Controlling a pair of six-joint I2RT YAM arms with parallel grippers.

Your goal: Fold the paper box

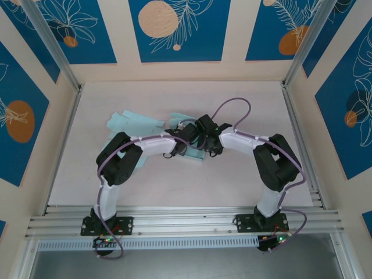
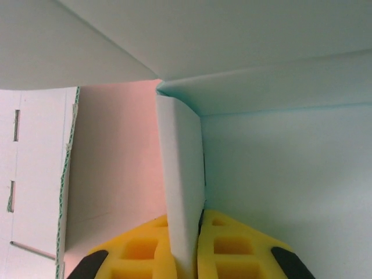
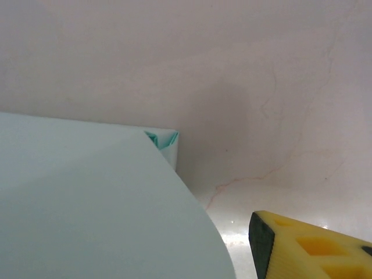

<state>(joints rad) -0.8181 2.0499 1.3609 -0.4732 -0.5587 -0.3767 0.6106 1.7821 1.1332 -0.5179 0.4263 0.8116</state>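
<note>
The work surface is a pale table enclosed by blue patterned wall panels. The paper box, light teal, lies at the table's centre. Separate flat cardboard lies to its left, and its long axis runs roughly front to back. At the box's left side, the left gripper is closed narrowly on an upright flap, which stands between the yellow fingers and rises away from them. Just right of that flap, the box walls meet in a corner; no contents are visible there. The right gripper sits at the box's right edge, with one finger beside the box and apparently apart from it. Its fingers are partly open. The left arm is judged better placed for the coming fold.
</note>
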